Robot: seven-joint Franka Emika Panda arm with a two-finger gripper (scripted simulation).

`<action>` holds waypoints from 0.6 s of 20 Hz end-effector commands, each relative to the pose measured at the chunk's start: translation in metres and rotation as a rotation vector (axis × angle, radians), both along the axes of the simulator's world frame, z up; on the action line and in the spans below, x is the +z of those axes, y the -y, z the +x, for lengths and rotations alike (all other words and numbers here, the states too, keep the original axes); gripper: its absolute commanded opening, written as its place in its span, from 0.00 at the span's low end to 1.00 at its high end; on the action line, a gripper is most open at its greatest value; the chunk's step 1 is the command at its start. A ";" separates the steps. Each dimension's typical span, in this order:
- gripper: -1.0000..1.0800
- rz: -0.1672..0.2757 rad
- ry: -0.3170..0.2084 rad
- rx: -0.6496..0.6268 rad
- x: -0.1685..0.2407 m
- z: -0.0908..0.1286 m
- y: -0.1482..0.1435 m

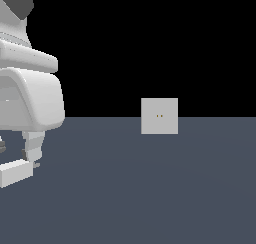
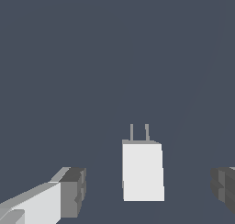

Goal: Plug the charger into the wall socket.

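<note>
- The charger (image 2: 143, 171), a small off-white rectangular block with two thin grey prongs (image 2: 139, 132) on one end, lies on the flat slate-blue floor (image 1: 150, 198)
- In the wrist view it sits between the two dark-grey fingertip pads (image 2: 73, 192), with a clear gap on each side, touching neither
- The large white robot gripper (image 2: 149, 191) stands with its jaws spread wide around the charger, gripping nothing
- In the exterior view the charger (image 1: 16, 173) shows at the far left edge, just below the gripper's fingers (image 1: 33, 147)
- The wall socket (image 1: 159, 116), a flat light-grey upright square plate with two tiny yellowish holes at its centre, stands well apart from the charger, toward the exterior view's right
</note>
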State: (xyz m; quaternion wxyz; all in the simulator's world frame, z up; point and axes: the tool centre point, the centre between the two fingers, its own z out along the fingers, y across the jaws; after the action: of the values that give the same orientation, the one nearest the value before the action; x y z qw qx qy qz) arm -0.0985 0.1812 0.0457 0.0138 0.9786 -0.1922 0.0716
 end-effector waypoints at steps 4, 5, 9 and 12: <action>0.96 0.000 -0.001 -0.001 -0.024 0.000 0.000; 0.96 0.000 -0.001 -0.001 -0.027 0.000 0.000; 0.96 0.000 -0.001 -0.002 -0.034 0.000 0.000; 0.00 0.000 -0.001 -0.002 -0.034 0.000 0.000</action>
State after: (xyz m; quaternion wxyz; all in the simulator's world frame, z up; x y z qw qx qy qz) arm -0.0987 0.1811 0.0121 0.0144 0.9785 -0.1931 0.0710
